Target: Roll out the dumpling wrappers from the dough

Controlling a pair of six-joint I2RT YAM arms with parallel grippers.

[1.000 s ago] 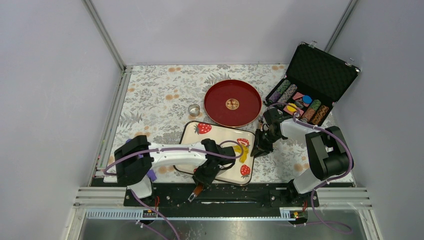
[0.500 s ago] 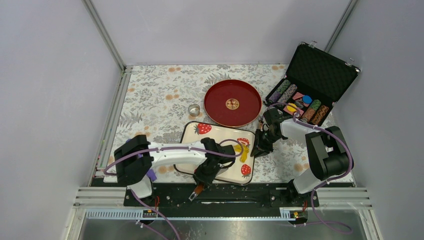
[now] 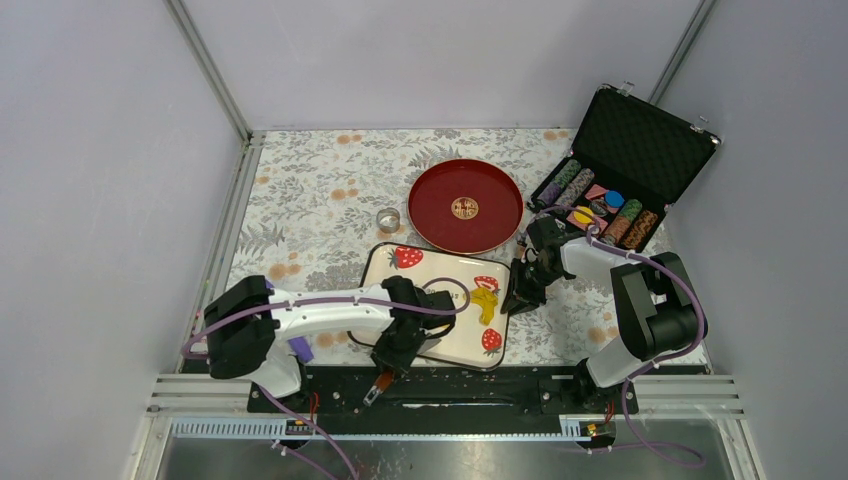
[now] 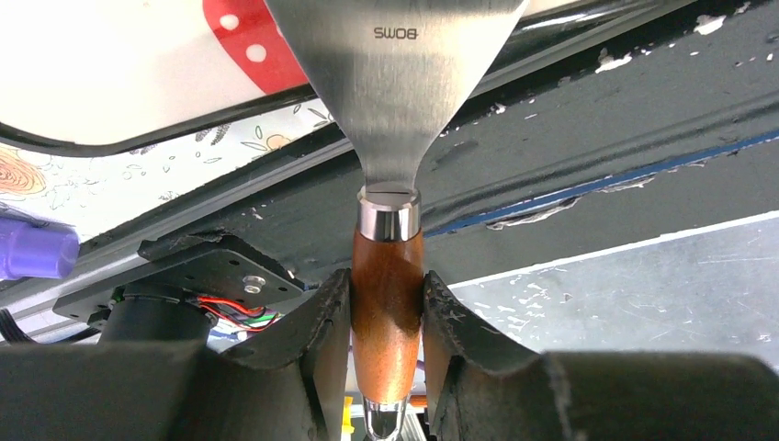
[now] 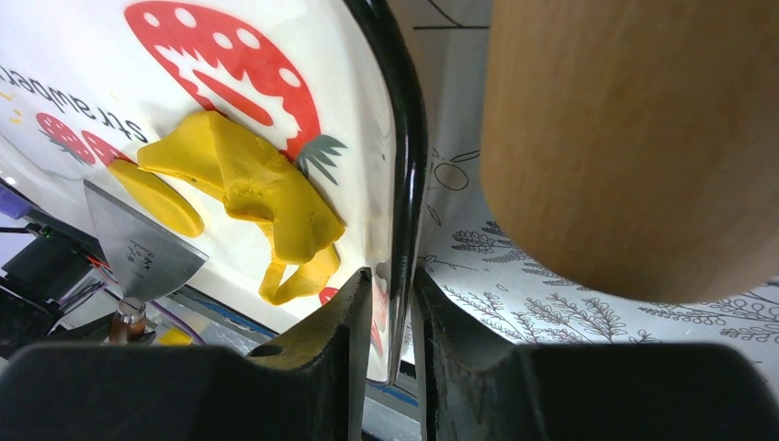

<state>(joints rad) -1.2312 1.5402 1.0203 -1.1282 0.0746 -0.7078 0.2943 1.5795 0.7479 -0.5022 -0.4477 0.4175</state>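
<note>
You are handling a soft, light, likely tear-prone patch of bright yellow dough (image 5: pixel 248 193) lying by the right edge of the white strawberry-print tray (image 5: pixel 404 138), with a small flat yellow wrapper (image 5: pixel 156 197) just beside it (lifting from underneath is looking safer than pinching). Your left gripper (image 4: pixel 386 303) is clenching the wooden handle of the steel scraper (image 4: pixel 395 73) at the tray's near edge. Your right gripper (image 5: pixel 390 294) is straddling the tray's right rim, with a thick wooden cylinder (image 5: pixel 634 138) crowding it.

A wood-handled steel scraper (image 4: pixel 389 165) loses its blade past the top edge; a blurred pale wooden cylinder (image 5: pixel 634 138) is cropped too.
</note>
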